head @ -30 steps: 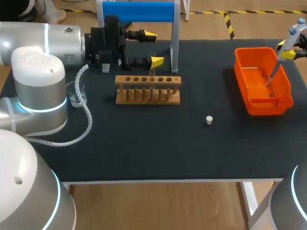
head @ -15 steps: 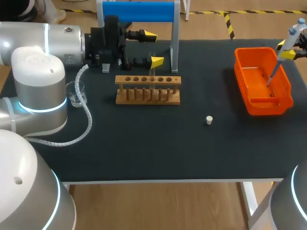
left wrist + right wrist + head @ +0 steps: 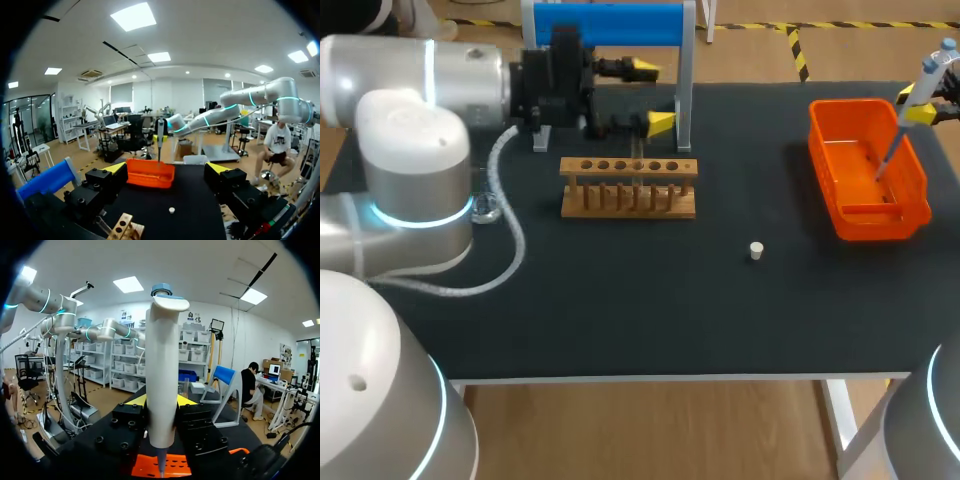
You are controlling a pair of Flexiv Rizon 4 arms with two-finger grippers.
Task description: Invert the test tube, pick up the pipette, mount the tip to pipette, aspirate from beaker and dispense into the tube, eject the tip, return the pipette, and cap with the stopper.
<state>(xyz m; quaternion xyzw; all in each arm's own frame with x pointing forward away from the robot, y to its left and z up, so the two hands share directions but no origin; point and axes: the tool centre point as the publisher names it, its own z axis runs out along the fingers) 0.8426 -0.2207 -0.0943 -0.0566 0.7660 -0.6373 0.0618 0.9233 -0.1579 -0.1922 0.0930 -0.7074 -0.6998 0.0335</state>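
My right gripper (image 3: 917, 105) holds a white pipette (image 3: 910, 100) with a blue top over the orange bin (image 3: 840, 200); its thin end points down into the bin. In the right wrist view the pipette (image 3: 162, 375) stands upright between the fingers of that gripper (image 3: 161, 407). My left gripper (image 3: 651, 95) is open behind the wooden tube rack (image 3: 628, 200), fingers wide apart and holding nothing. A clear test tube (image 3: 637, 148) stands in the rack just beside the nearer finger. The small white stopper (image 3: 756, 250) lies on the mat. The beaker (image 3: 486, 208) is mostly hidden behind my left arm.
A blue pipette stand (image 3: 610, 25) rises at the table's back, right behind my left gripper. From the left wrist I see the orange bin (image 3: 150, 172), the stopper (image 3: 171, 210) and a corner of the rack (image 3: 122, 227) ahead.
My left arm has swung so that its gripper sits a little further right and back, off the tube; the arm's elbow now covers more of the beaker. The right arm has kept still.
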